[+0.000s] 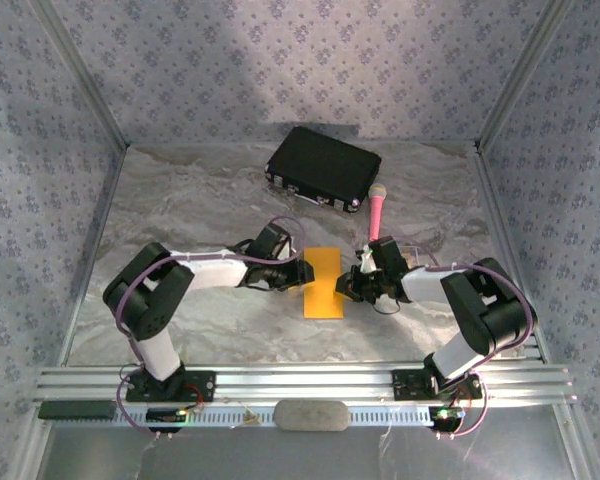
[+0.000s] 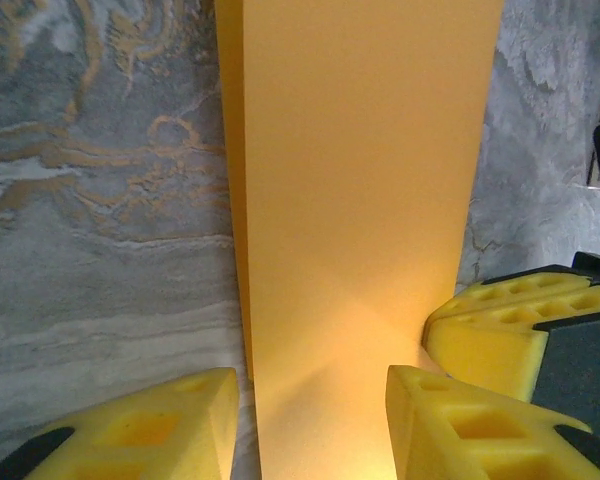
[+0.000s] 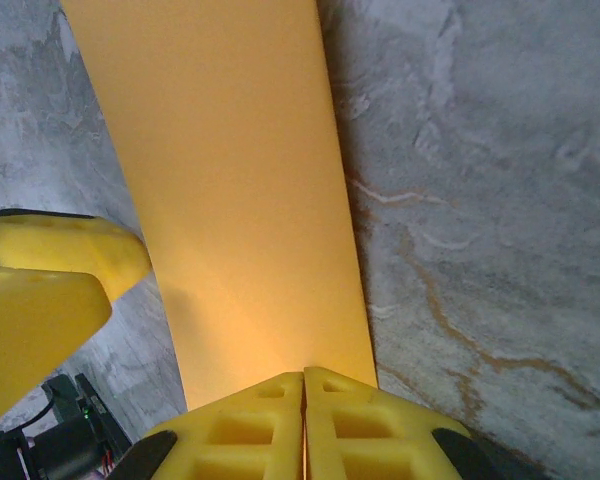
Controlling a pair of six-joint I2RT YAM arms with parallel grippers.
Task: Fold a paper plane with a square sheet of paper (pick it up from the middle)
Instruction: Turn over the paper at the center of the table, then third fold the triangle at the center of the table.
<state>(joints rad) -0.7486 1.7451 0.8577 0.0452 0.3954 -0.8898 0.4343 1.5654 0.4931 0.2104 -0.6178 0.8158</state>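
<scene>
At the middle of the grey marbled bench (image 1: 210, 200), seen from above, a thin orange-yellow sheet of paper (image 1: 323, 281), folded into a strip, lay flat with its long axis running near to far. At the left wrist, the left jaws stood spread over it. At the right wrist, the right jaws were pressed together at its edge.

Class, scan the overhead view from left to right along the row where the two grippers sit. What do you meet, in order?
In order: left gripper → folded orange-yellow paper strip → right gripper.
</scene>
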